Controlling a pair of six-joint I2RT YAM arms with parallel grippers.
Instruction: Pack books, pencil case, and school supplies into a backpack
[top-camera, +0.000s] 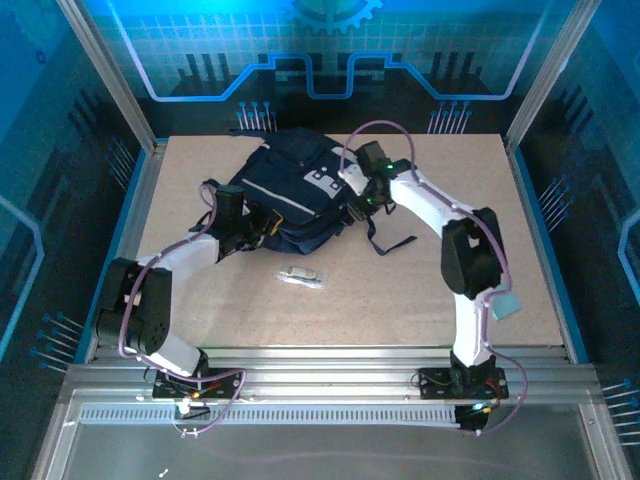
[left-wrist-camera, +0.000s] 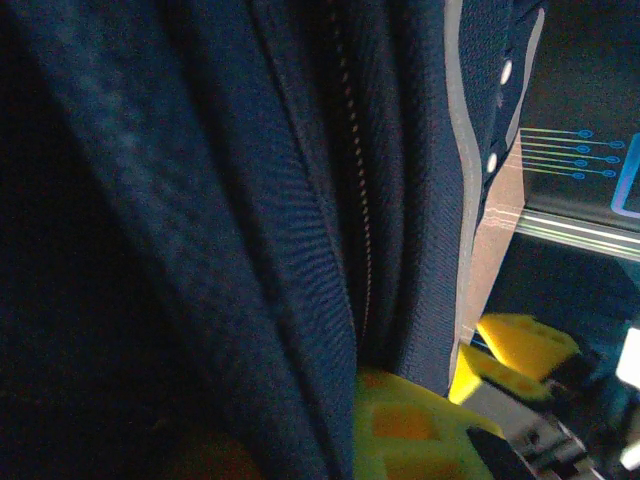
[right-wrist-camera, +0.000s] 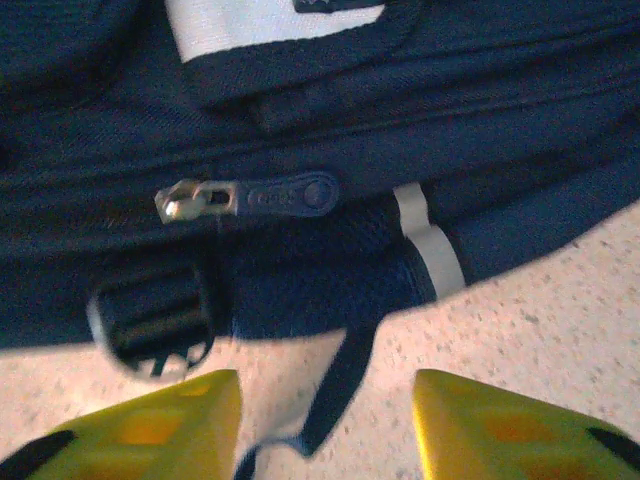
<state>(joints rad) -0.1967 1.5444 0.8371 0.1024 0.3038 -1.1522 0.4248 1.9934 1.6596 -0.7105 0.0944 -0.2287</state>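
Observation:
The navy backpack (top-camera: 290, 195) lies in the middle of the table, with its pale stripe and grey patches facing up. My left gripper (top-camera: 250, 224) is at its near left edge, and a fold of navy fabric (left-wrist-camera: 300, 300) sits clamped against its yellow finger (left-wrist-camera: 420, 430). My right gripper (top-camera: 366, 192) is at the backpack's right side, open (right-wrist-camera: 325, 430) and low over the table. A dark strap (right-wrist-camera: 340, 390) lies loose between its fingers. The zipper pull (right-wrist-camera: 245, 197) is just ahead of them. A small pale oblong school supply (top-camera: 300, 278) lies in front of the backpack. The books and the pencil case are hidden.
A pale teal square item (top-camera: 505, 305) lies by the right arm's elbow. A black buckle (right-wrist-camera: 150, 325) and more straps (top-camera: 395, 243) trail from the backpack's right side. Bare tabletop (top-camera: 400, 300) stretches to the near edge.

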